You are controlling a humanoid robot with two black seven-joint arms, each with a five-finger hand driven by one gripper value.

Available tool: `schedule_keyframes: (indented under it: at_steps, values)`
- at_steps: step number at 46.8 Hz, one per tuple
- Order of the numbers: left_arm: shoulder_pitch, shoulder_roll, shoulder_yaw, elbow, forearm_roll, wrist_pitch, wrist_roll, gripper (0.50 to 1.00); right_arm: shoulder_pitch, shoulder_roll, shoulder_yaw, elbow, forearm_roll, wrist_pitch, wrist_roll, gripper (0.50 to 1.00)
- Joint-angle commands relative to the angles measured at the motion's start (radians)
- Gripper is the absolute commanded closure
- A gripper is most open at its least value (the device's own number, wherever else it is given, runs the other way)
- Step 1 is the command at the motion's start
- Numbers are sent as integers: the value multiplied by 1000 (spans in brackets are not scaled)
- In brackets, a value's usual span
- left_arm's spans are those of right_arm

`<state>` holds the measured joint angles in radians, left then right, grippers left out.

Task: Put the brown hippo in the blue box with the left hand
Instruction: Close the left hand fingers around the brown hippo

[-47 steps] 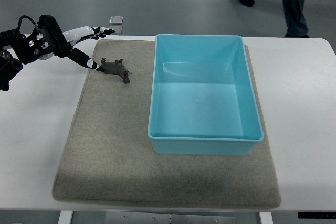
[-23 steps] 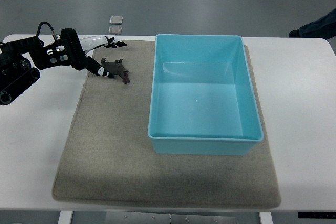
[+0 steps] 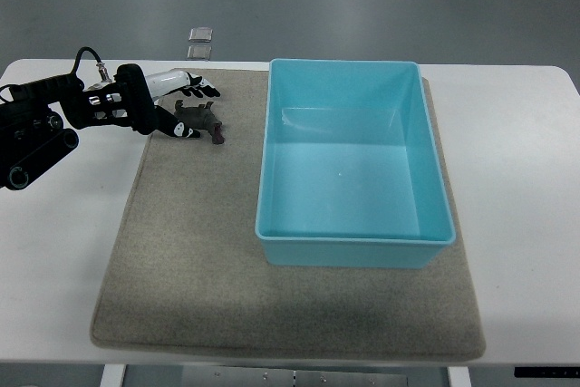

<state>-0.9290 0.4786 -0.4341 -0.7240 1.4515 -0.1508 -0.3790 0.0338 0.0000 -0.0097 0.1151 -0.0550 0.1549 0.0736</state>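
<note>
The brown hippo (image 3: 203, 121) lies on the grey mat (image 3: 181, 251), just left of the blue box (image 3: 352, 165). My left hand (image 3: 186, 108) reaches in from the left edge and sits right at the hippo's left end, fingers spread: the upper fingers (image 3: 195, 88) pass just behind the toy and the thumb (image 3: 184, 131) lies at its near side. The fingers bracket the hippo without closing on it. The blue box stands empty on the mat. No right arm shows in the picture.
The white table (image 3: 517, 160) carries the mat and box. Two small clear square objects (image 3: 200, 42) lie on the floor beyond the table's far edge. Chair castors show at the top right.
My left hand has moved right and slightly down toward the hippo, so its fingers now flank the toy's left end. The person at the top right has walked out of view.
</note>
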Motion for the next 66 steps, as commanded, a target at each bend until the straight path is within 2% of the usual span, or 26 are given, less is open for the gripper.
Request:
schedule_keyframes:
  at_steps: [1,5,16,26,40,58,66]
  values:
    - [-7,2,9,0,1,-1,0,761,0,0,1,0,1,0,0,564]
    - [-14,2,26,2,1,-1,0,789,0,0,-1,0,0,0,0,564]
    - [-17,3,28,3,3,0,0,797,0,0,1,0,1,0,0,564]
    - [-19,5,28,6,4,2,-1,787,0,0,1,0,1,0,0,564]
    - [-17,9,29,8,3,5,-6,739,0,0,1,0,0,0,0,564]
    - [-16,11,43,9,3,7,-8,739,0,0,-1,0,0,0,0,564]
    - [-17,11,80,11,3,49,-8,739,0,0,1,0,0,0,0,564]
